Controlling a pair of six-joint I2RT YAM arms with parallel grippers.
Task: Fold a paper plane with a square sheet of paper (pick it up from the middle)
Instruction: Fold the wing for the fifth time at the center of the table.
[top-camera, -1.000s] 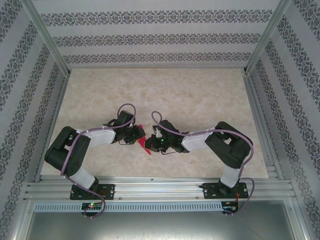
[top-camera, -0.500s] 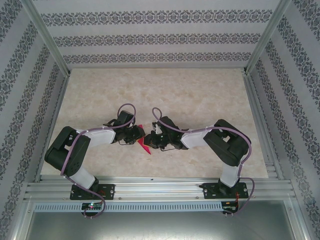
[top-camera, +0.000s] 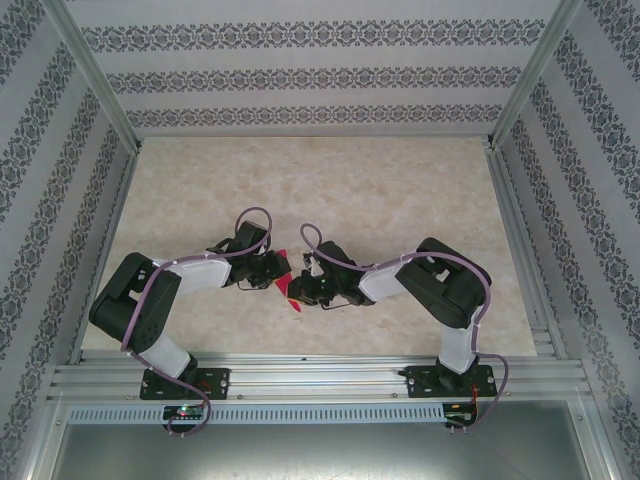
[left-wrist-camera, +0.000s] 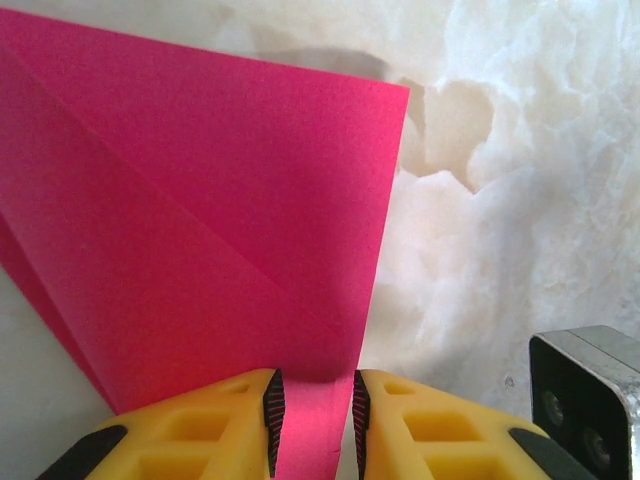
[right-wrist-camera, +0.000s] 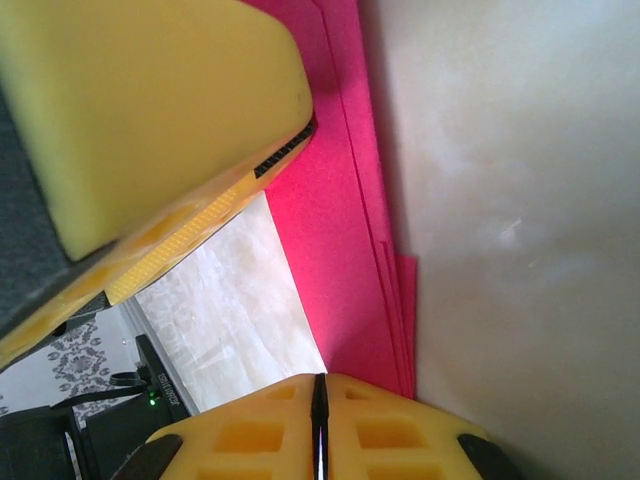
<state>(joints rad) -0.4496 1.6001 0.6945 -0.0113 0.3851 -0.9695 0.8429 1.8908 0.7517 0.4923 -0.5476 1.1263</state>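
paper (left-wrist-camera: 200, 220): pink, folded, with a diagonal crease; sits between the two hands over the near middle of the desk (top-camera: 400, 190).
left hand (left-wrist-camera: 312, 415): part open over the paper, with pink showing in the slit between its yellow fingers.
right hand (right-wrist-camera: 320, 410): fingers closed flush together, tips at the paper's layered edge; cannot tell if it pinches the paper.
spacing: hands nearly tip to tip.

no legible text or labels
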